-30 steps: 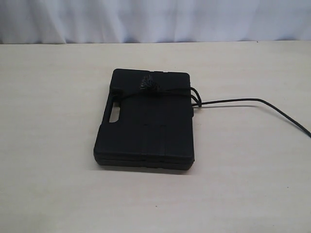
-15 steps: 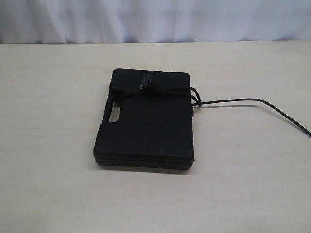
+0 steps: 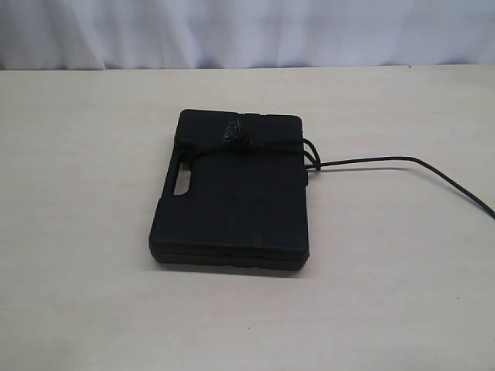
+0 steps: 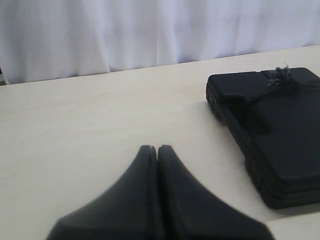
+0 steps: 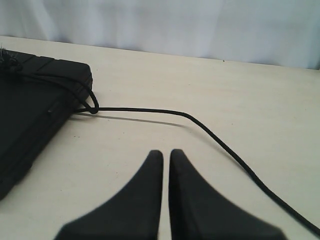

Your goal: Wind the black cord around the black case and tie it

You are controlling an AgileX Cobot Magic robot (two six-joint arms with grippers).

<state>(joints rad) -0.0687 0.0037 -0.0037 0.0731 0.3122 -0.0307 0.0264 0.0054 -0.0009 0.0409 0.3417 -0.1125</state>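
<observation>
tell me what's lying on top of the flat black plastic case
A thin black braided cord crosses the case near its far edge, with a frayed knot on top. Whether it runs underneath is hidden.

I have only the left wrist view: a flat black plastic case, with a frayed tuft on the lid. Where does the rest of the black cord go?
Observer: The thin black braided cord crosses the lid of the flat matte black plastic case near its far end, loops at the right edge, and its long tail runs over the pale table out of the exterior view's right side.
Operator: Does the right gripper hold that tail?
Observer: No. The right gripper is shut on nothing; the tail lies on the table apart from it.
</observation>
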